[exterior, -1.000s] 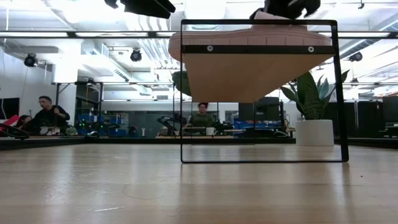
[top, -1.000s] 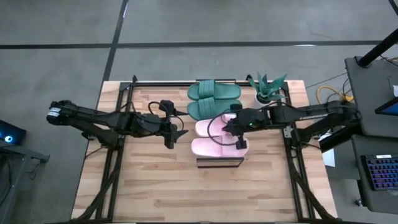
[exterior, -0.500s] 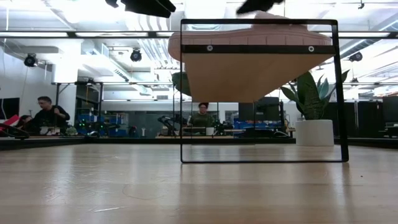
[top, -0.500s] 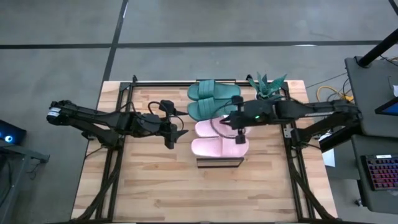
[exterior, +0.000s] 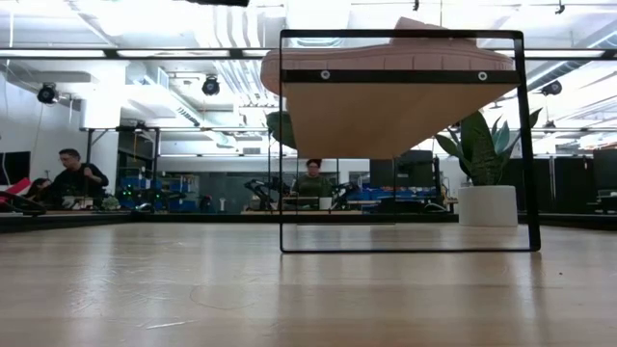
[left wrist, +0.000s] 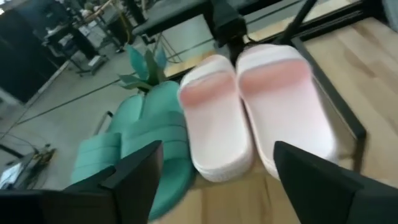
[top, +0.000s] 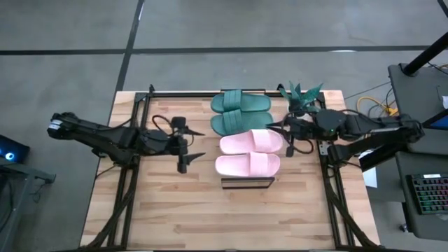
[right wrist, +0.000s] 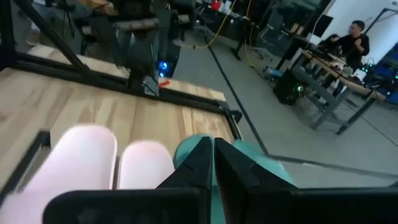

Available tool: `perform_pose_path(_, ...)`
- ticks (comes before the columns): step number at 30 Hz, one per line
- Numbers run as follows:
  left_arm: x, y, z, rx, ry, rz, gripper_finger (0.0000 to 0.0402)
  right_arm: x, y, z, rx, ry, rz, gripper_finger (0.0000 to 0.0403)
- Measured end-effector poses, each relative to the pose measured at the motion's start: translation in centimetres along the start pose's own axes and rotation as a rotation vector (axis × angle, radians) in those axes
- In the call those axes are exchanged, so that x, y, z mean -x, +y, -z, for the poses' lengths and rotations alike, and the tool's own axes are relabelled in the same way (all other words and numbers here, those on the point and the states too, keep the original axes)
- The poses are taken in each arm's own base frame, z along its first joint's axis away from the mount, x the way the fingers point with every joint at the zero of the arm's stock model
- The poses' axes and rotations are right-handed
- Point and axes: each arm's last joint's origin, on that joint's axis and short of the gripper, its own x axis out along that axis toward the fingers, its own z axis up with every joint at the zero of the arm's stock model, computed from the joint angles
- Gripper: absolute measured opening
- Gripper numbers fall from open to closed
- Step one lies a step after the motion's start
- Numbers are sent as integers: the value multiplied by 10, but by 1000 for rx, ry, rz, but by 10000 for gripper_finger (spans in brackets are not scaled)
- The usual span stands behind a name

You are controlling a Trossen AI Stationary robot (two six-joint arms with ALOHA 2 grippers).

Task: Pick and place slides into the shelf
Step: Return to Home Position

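- As seen from above, shows the shelf [top: 247, 183] at centre frame carrying a row of four: two teal slides [top: 241, 102] toward the top, two pink slides [top: 250, 142] just below, neighbours touching.
- Sets the shelf on the wooden table [top: 175, 210], dark open end toward the bottom of the high view.
- Finds the left gripper [top: 197, 143] left of centre, near the pink slides but apart from them, fingers spread wide, gripping nothing.
- Puts the right gripper [right wrist: 212, 149] just right of the pink slides in the high view, below the potted plant [top: 301, 98], fingers pressed together, empty.
- From table height, fills the upper centre with the shelf's black frame and plank, one pink sole on top.
- Catches seated people [exterior: 72, 175] far back at the low view's left and centre.
- Leaves any marking on the straps too blurred to read.
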Motion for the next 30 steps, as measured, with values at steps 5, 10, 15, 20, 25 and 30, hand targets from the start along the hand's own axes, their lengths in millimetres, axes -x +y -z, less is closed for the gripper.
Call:
perform_pose_path(5, 11, -7, 21, 44, -6, 20, 237, 3, 7, 28, -18, 19, -2, 8)
perform_pose_path(10, 18, -12, 49, 113, -50, 11, 174, 4, 13, 47, -51, -7, 2, 8)
perform_pose_path(15, 21, -17, 82, 88, -165, -34, 117, 5, 15, 55, -54, -16, 5, 9)
perform_pose_path(20, 20, -12, 112, 61, -182, -86, 51, 3, 17, 59, -54, -5, 2, 8)
perform_pose_path(25, 31, -10, 125, 94, -220, -112, 6, 4, 17, 59, -86, -8, 2, 9)
perform_pose_path(30, 42, -11, 141, 112, -263, -126, 10, 7, 16, 59, -90, -7, 2, 9)
